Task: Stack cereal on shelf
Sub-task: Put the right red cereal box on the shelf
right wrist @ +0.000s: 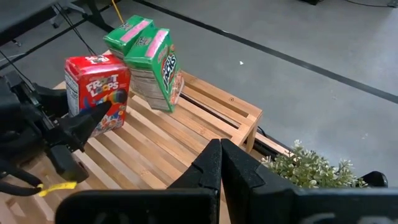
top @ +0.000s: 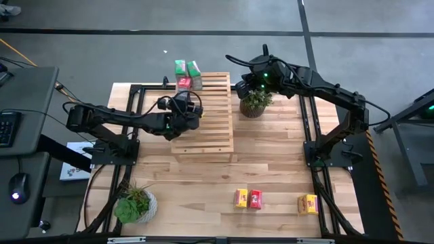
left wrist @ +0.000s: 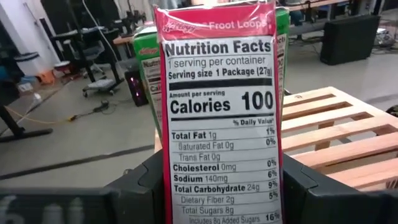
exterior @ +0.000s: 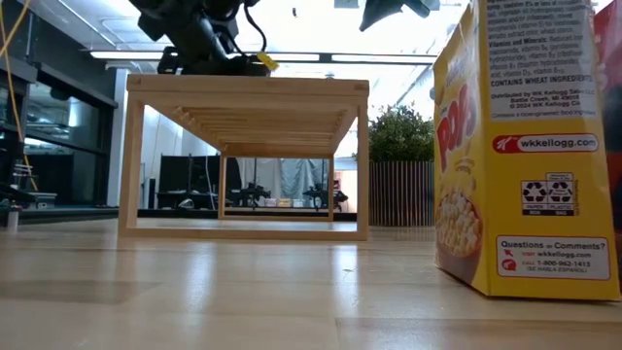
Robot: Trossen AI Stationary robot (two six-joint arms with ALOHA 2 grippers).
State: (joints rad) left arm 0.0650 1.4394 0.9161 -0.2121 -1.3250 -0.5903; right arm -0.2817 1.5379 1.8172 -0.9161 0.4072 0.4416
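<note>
A red cereal box (left wrist: 221, 112) stands upright on the far left part of the light-wood shelf (top: 207, 115), between the fingers of my left gripper (top: 184, 93), which is part open. It also shows in the right wrist view (right wrist: 98, 84). Two green cereal boxes (top: 187, 67) stand side by side on the shelf's far left corner, just beyond the red one; in the right wrist view the nearer green box (right wrist: 157, 62) tilts. My right gripper (right wrist: 221, 155) is shut and empty, above the potted plant (top: 255, 102) off the shelf's far right corner. My left gripper has the lower part of the red box between its two fingers (left wrist: 140, 186). The fingers come about level from the table's left side. The box is upright, its bottom at the slats (right wrist: 102, 127); whether it rests on them, I cannot tell.
Two yellow boxes (top: 241, 198) (top: 308, 204) and a red box (top: 255, 199) stand on the tabletop near the front edge. The left yellow box (exterior: 525, 146) fills the low view's right side. A second potted plant (top: 135, 205) stands at the near left.
</note>
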